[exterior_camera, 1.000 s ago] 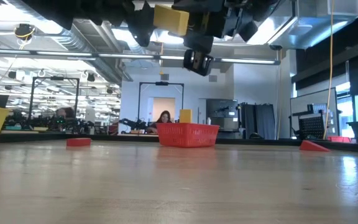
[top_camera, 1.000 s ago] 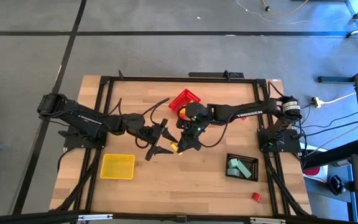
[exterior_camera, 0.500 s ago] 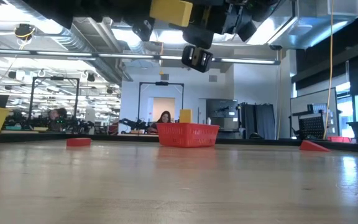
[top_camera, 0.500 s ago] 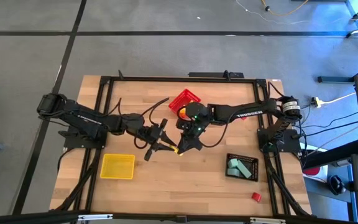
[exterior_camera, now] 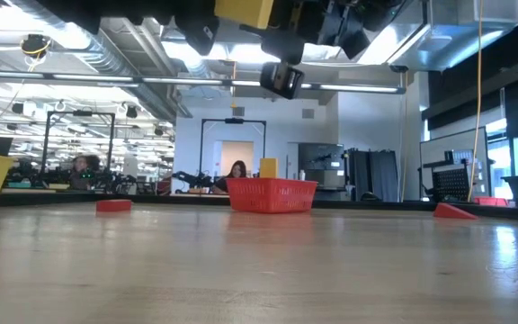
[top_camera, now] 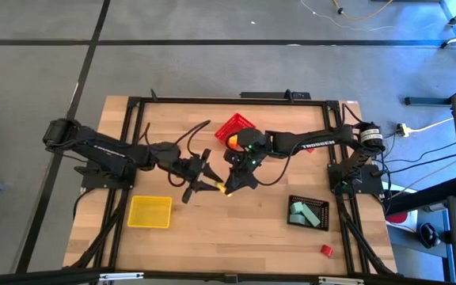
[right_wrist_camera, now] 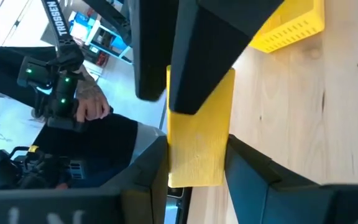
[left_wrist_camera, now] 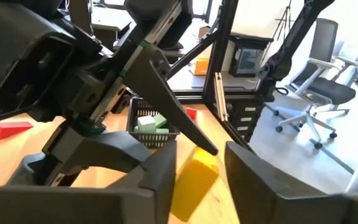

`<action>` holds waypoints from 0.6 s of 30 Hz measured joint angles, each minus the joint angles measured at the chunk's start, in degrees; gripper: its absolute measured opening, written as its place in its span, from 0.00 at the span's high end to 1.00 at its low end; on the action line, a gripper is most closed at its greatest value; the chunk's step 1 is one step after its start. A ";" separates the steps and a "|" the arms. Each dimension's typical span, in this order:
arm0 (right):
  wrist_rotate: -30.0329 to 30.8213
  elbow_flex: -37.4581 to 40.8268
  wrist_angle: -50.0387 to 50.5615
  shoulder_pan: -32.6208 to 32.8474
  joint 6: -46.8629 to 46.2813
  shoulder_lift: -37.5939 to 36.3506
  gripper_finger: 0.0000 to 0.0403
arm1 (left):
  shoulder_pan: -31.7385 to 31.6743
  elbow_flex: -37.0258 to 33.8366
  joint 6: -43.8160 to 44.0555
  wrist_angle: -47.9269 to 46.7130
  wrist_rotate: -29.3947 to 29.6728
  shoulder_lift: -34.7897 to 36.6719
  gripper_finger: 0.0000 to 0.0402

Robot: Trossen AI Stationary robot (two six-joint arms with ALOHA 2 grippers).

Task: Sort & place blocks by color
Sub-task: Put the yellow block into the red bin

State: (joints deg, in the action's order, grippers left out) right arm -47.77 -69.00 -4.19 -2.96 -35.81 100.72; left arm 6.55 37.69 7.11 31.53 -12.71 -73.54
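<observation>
Both tools crowd table centre; red bin [top_camera: 234, 127] just behind; front middle boards bare.

Grey concrete floor [top_camera: 212, 71], crossed by dark tape lines, is surrounding the pale wooden table [top_camera: 236, 237]. White swivel office chair [left_wrist_camera: 316, 93] is standing on grey flooring beside a black metal frame. Ceiling strip lights [exterior_camera: 70, 63] are glowing above; a lit doorway [exterior_camera: 236, 153] is showing at the far wall.

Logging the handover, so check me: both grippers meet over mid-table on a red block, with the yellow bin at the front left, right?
Not quite: the block between the left gripper and right gripper is yellow, as the right wrist view shows. The yellow bin sits front left as you said.
</observation>
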 joint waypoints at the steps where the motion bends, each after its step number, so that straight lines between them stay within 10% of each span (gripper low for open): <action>1: -0.15 -0.01 -0.25 -0.04 -0.02 -0.02 0.69 | 0.00 0.00 -0.01 -0.58 -0.13 0.55 0.66; 18: 0.04 -0.05 -5.08 -0.26 -4.39 -0.11 0.69 | 0.29 2.86 -11.84 -7.81 -1.34 1.86 0.54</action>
State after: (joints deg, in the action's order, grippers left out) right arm -47.73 -69.06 -9.26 -3.22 -40.20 100.62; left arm 6.83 40.55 -4.73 23.72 -14.05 -71.68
